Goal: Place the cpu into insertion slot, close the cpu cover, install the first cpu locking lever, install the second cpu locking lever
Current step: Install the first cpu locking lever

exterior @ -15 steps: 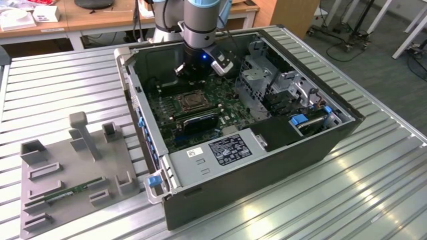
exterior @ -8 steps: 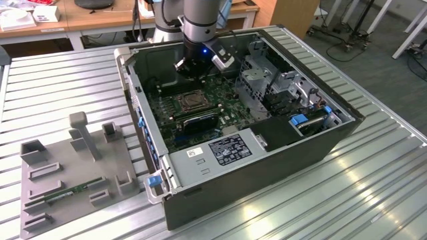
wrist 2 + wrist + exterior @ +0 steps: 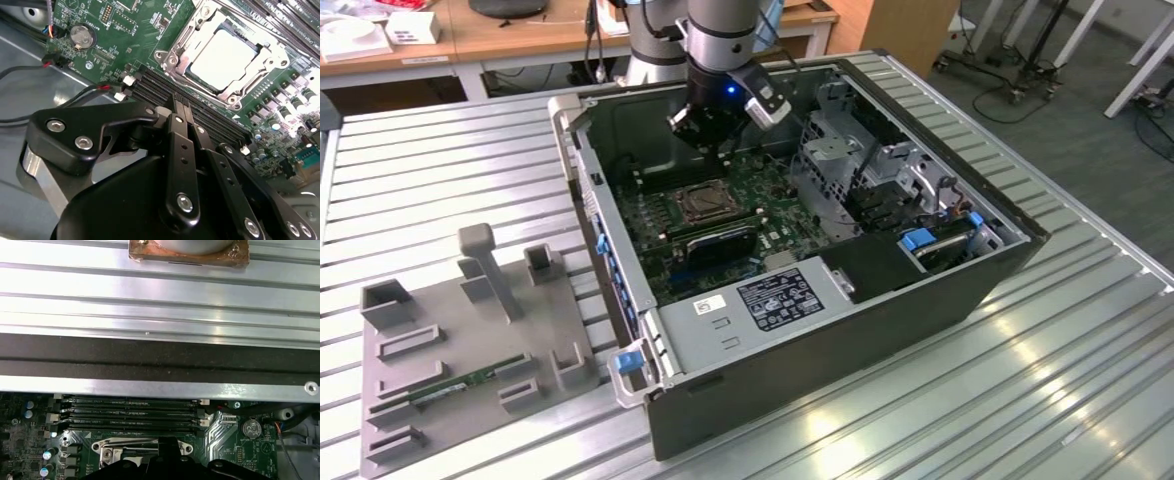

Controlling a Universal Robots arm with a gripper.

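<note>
Nearest, we note the gripper, fingers pressed together and empty, just beside the insertion slot; cpu seated, cpu cover down.

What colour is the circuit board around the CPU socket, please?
Green, clearest in the second wrist view: the circuit board.

pale silver cpu flat in insertion slot, silvery cpu cover shut over it
</note>
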